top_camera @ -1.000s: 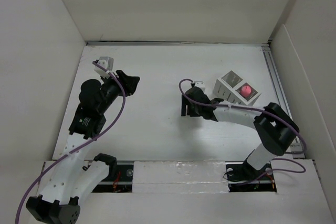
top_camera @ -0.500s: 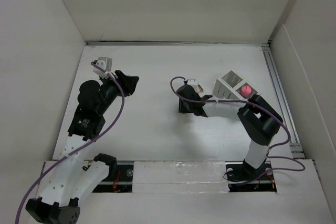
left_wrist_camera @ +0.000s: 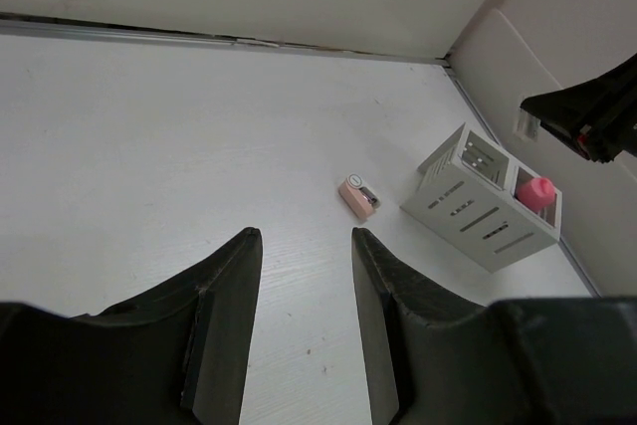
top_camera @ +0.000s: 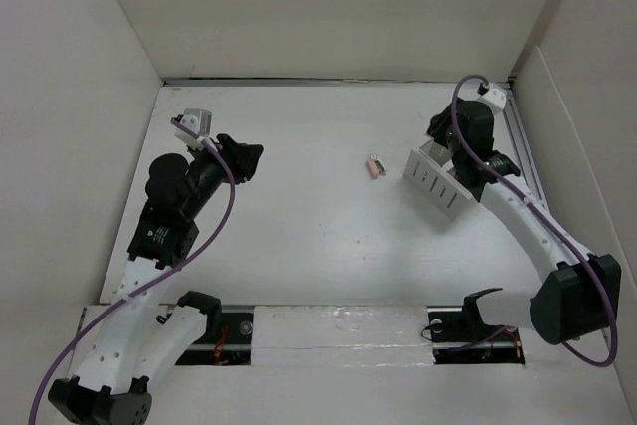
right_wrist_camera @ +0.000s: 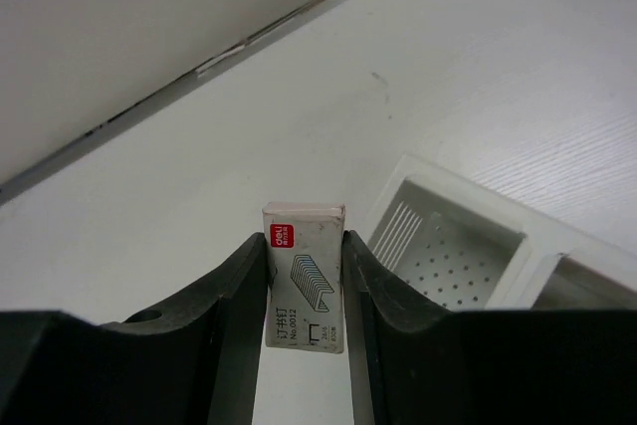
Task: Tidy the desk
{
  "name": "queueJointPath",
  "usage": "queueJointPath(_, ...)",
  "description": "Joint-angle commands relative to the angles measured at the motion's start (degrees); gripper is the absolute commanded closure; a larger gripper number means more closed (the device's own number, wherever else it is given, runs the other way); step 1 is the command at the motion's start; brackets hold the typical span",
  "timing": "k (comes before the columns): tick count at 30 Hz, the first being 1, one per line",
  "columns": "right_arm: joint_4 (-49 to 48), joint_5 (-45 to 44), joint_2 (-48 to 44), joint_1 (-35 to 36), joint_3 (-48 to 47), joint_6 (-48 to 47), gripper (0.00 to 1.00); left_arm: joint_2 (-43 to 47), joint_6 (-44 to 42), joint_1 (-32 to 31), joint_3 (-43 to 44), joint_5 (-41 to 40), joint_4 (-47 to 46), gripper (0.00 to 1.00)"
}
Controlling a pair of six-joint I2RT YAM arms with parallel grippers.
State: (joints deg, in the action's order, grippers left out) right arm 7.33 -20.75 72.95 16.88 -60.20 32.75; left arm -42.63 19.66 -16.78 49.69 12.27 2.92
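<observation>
The desk (top_camera: 299,226) is a large matte-white tabletop. My right gripper (top_camera: 440,142) is at the back right, above the far end of the white two-compartment slotted box (top_camera: 435,184). In the right wrist view it (right_wrist_camera: 304,237) is shut on a small white staple box (right_wrist_camera: 304,291) with a red logo, held above the desk beside the box's empty perforated compartment (right_wrist_camera: 448,256). My left gripper (top_camera: 245,156) is open and empty over the left side; it is open in its wrist view (left_wrist_camera: 305,236). A small pink item (top_camera: 375,166) lies mid-desk and also shows in the left wrist view (left_wrist_camera: 356,194).
A pink rounded object (left_wrist_camera: 535,192) sits in the slotted box's (left_wrist_camera: 478,208) other compartment. A metal rail (top_camera: 521,141) runs along the desk's right edge and another along the far edge. White walls enclose the desk on three sides.
My right arm swung from mid-desk to the back right, over the slotted box, with the staple box in its jaws. The pink item now lies uncovered mid-desk. The left arm has not moved.
</observation>
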Motion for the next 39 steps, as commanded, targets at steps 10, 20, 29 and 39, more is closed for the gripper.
queueJointPath(10, -0.04, 4.05, 4.05, -8.71, -3.17, -0.06, 0.35, 1.24, -0.50, 0.08, 0.76, 0.30, -1.60, 0.63)
queueJointPath(20, -4.09, 8.18, 0.96, 4.81, 0.00, -3.13, 0.82, 0.88, -0.50, 0.08, 0.93, 0.65, -1.69, 0.63)
queueJointPath(29, -3.11, 9.06, 18.70, 10.45, -2.46, -3.66, 0.33, 0.71, -0.59, 0.08, 1.02, 0.21, -1.60, 0.63)
queueJointPath(39, -0.92, 5.99, 34.00, 7.90, -11.86, -5.42, 0.19, 1.06, -0.68, 0.08, 0.93, 0.12, -1.60, 0.63)
